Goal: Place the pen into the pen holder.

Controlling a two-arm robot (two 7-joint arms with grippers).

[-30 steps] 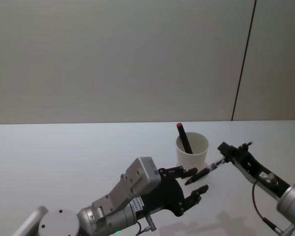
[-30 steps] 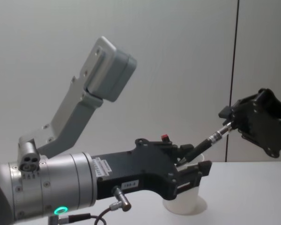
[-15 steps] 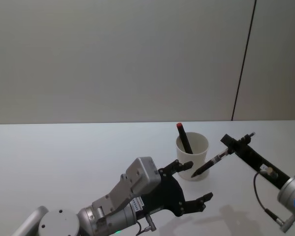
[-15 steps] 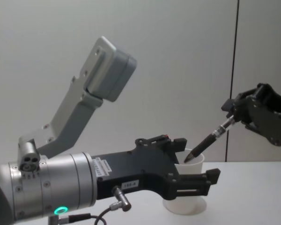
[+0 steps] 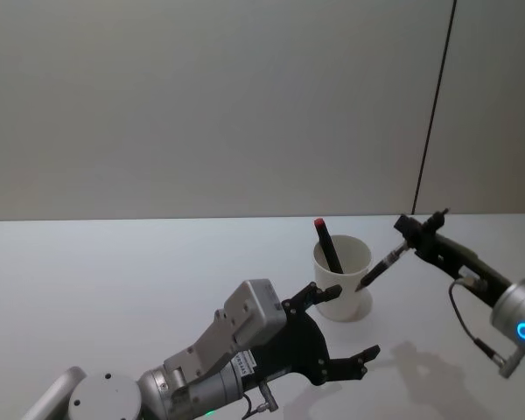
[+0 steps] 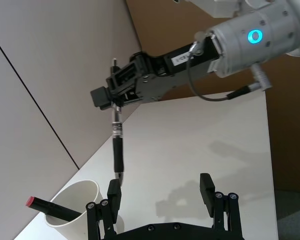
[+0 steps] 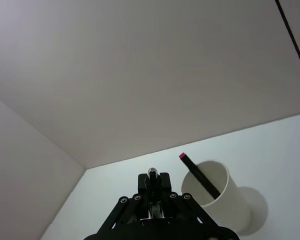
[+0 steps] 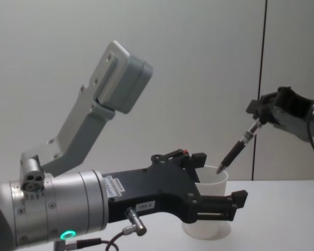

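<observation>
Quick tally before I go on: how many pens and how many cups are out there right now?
Pens: 2, a black pen shut in the right gripper near the cup's rim, and a red-capped pen standing in the cup.
Cups: 1, the white paper cup.
Total: 3. The left gripper hangs open beside the cup.

Matt white paper pen holder (image 5: 342, 277); glossy black plastic pen (image 5: 381, 268).
</observation>
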